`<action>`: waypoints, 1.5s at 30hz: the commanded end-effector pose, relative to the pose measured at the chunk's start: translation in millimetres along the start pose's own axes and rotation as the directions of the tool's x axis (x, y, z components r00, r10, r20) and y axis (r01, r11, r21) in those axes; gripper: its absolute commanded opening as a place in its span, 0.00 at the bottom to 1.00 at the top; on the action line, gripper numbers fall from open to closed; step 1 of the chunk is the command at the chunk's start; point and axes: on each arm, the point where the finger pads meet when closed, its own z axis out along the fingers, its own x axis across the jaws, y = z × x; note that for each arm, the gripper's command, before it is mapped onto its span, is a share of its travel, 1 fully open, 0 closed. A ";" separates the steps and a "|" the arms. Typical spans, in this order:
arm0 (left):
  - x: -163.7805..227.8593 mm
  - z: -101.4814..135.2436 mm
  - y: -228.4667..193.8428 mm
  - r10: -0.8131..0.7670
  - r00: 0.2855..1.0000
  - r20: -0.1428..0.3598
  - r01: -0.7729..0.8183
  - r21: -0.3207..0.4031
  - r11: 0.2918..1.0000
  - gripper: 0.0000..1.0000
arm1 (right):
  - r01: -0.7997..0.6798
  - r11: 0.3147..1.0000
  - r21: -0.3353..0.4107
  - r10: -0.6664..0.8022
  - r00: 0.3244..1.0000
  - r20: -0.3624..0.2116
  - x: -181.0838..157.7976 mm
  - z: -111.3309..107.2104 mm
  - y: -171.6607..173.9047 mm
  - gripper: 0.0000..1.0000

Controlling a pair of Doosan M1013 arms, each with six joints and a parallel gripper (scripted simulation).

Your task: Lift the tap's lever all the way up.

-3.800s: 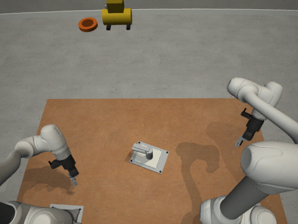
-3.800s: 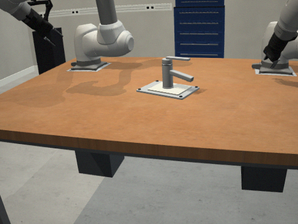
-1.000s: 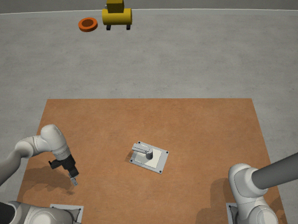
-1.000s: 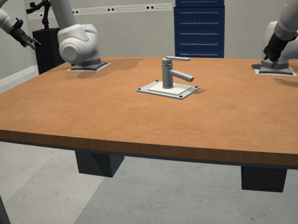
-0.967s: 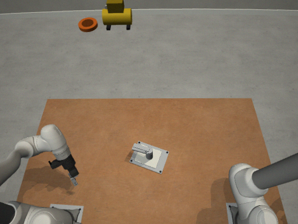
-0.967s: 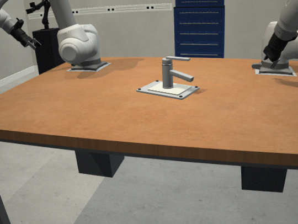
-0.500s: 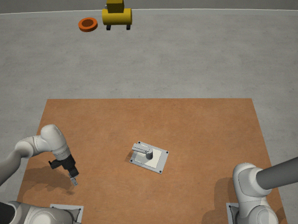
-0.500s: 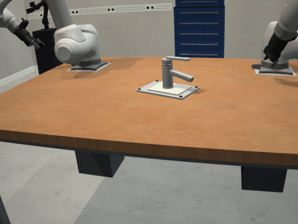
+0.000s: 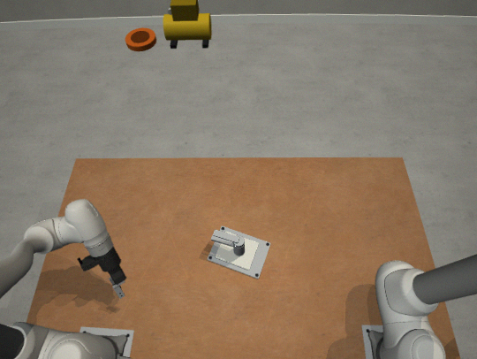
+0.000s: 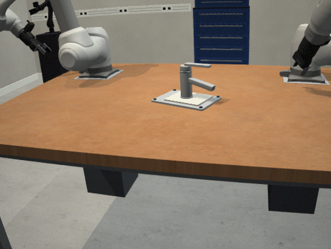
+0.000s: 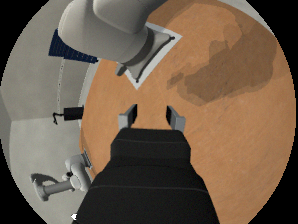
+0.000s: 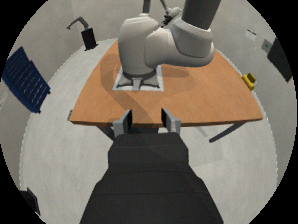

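Tap [image 9: 238, 248] [image 10: 186, 83] — well apart from (open) left claw [image 9: 118, 291] [image 10: 304, 71] [image 11: 152, 118].
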 end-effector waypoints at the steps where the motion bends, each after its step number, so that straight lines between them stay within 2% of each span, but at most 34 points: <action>1: 0.1 -0.3 0.1 0.000 1.000 -0.001 0.000 0.000 1.000 1.00 | 0.004 1.000 -0.001 -0.004 1.000 -0.003 -1.7 -0.3 0.1 1.00; 15: 1.5 -2.9 4.2 0.012 1.000 -0.010 -0.012 0.004 1.000 1.00 | 0.007 1.000 -0.001 -0.007 1.000 -0.004 -2.9 -0.1 0.1 1.00; 17: 5.5 -10.7 17.1 0.049 0.998 -0.037 -0.048 0.019 0.999 1.00 | 0.007 1.000 -0.001 -0.007 1.000 -0.004 -2.9 -0.1 0.1 1.00; 19: 11.0 -24.8 42.6 0.117 0.989 -0.086 -0.113 0.047 0.992 1.00 | 0.007 1.000 -0.001 -0.007 1.000 -0.004 -2.9 -0.1 0.1 1.00; 22: 13.5 -36.7 66.4 0.178 0.976 -0.126 -0.170 0.072 0.983 1.00 | 0.007 1.000 -0.001 -0.007 1.000 -0.004 -2.9 -0.1 0.1 1.00; 24: 13.5 -36.7 66.4 0.178 0.976 -0.126 -0.170 0.072 0.983 1.00 | 0.007 1.000 -0.001 -0.007 1.000 -0.004 -2.9 -0.1 0.1 1.00; 25: 13.9 -47.1 89.1 0.233 0.959 -0.161 -0.220 0.096 0.971 1.00 | 0.007 1.000 -0.001 -0.007 1.000 -0.004 -2.9 -0.1 0.1 1.00; 30: 9.7 -64.9 133.1 0.334 0.917 -0.219 -0.309 0.140 0.941 1.00 | 0.007 1.000 -0.001 -0.007 1.000 -0.004 -2.9 -0.1 0.1 1.00; 39: -14.1 -91.4 215.9 0.503 0.809 -0.304 -0.454 0.222 0.863 1.00 | 0.007 1.000 -0.001 -0.007 1.000 -0.004 -2.9 -0.1 0.1 1.00; 41: -14.1 -91.4 215.9 0.503 0.809 -0.304 -0.454 0.222 0.863 1.00 | 0.007 1.000 -0.001 -0.007 1.000 -0.004 -2.9 -0.1 0.1 1.00; 42: -25.7 -98.0 241.8 0.551 0.768 -0.326 -0.494 0.247 0.834 1.00 | 0.007 1.000 -0.001 -0.007 1.000 -0.004 -2.9 -0.1 0.1 1.00; 45: -37.2 -103.0 263.9 0.591 0.731 -0.343 -0.527 0.268 0.807 1.00 | 0.007 1.000 -0.001 -0.007 1.000 -0.004 -2.9 -0.1 0.1 1.00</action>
